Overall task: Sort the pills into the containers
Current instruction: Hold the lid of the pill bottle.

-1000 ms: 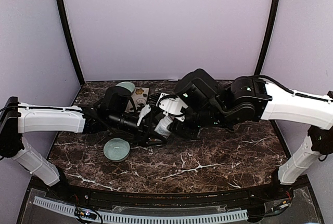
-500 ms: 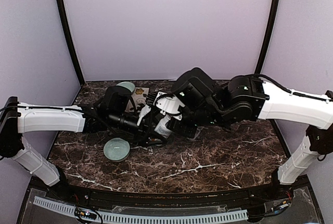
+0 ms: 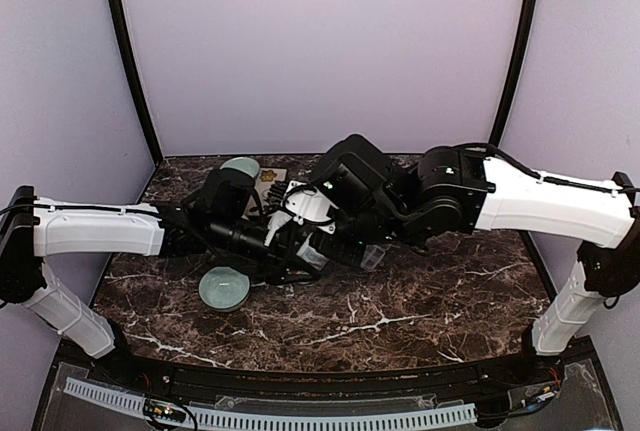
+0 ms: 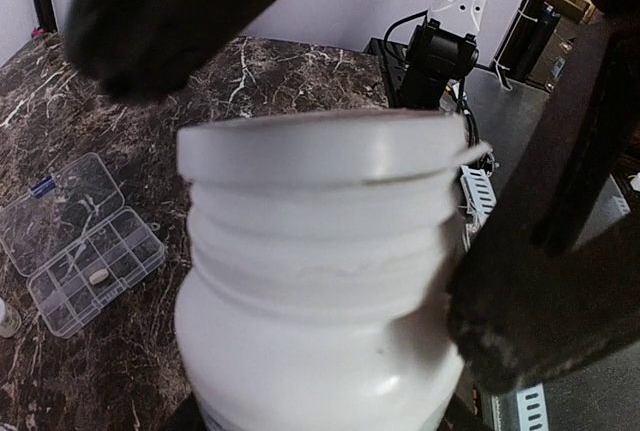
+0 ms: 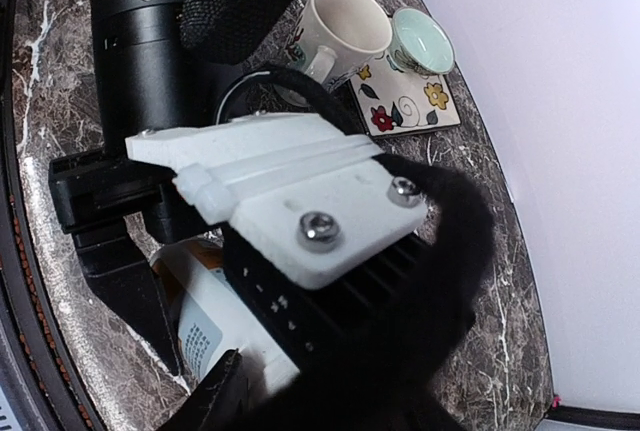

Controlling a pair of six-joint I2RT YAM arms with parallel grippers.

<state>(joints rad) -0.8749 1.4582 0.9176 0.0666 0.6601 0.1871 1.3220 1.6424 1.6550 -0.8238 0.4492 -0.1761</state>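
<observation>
Toward the bottom of the overhead view, left of centre, a pale green bowl (image 3: 224, 288) sits on the dark marble table (image 3: 430, 301), just below the spot where the two arms meet. Above it, at mid-frame, the left gripper (image 3: 298, 251) reaches in from the left and the right gripper (image 5: 285, 391) from the right, converging on a white pill bottle (image 4: 320, 281). That bottle fills the left wrist view, its cap on and uppermost. The left gripper's own fingers show only as dark slivers at the bottom edge, on either side of the bottle's body and clamped on it. The right gripper's fingers (image 4: 560, 221) come down from the top of that frame, spread wide. One at the upper left stands clear of the cap; the other overlaps the bottle's lower right side. At the lower left of the same frame the clear pill organiser (image 4: 125, 241) lies on the marble, lid folded flat, with one pale pill (image 4: 97, 277) in a compartment, apart from both grippers. Farthest back, at the top of the right wrist view, a flowered mug (image 5: 340, 23) stands just beside a floral coaster (image 5: 400, 106), with a second green bowl (image 5: 422, 39) at the coaster's far edge.
</observation>
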